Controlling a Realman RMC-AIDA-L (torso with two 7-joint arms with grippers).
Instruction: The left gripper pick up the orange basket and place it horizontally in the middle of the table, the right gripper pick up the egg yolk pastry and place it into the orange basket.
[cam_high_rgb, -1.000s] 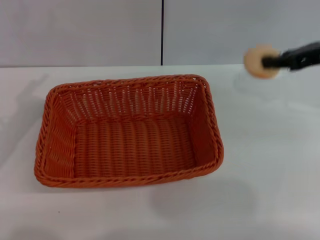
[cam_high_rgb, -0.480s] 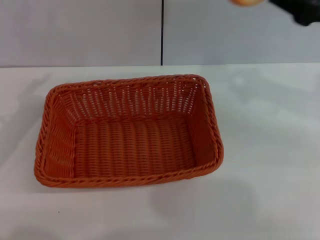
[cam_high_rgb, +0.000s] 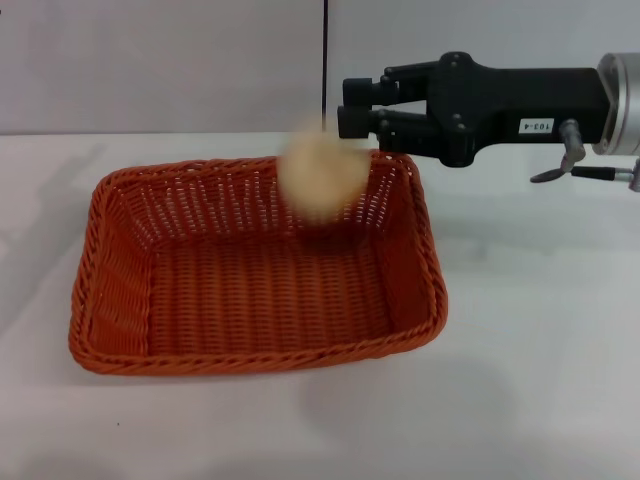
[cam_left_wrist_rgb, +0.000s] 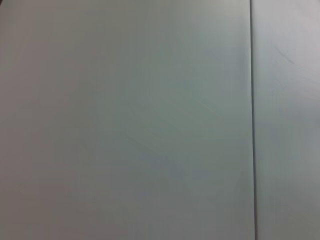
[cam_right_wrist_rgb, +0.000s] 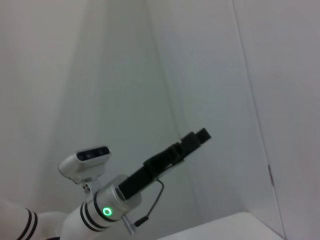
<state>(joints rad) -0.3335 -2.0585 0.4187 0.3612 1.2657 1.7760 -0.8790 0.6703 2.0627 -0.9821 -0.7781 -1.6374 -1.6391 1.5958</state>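
— So, how far along?
— The orange basket (cam_high_rgb: 258, 265) sits mid-table (cam_high_rgb: 540, 330). The right gripper (cam_high_rgb: 362, 109), jaws apart, hangs above its far-right corner; the egg yolk pastry (cam_high_rgb: 321, 176) is mid-air over it, unheld.
— And the left gripper (cam_right_wrist_rgb: 192, 141)?
— Raised by the wall; jaws unclear.

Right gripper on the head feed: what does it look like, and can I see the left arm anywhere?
The right gripper is slim and black, with two fingers, a small white label on its body, a silver-grey arm segment and a grey cable loop beneath. The left gripper appears only in the right wrist view: slim and black, on a white arm with black rings, a green light and a thin cable.
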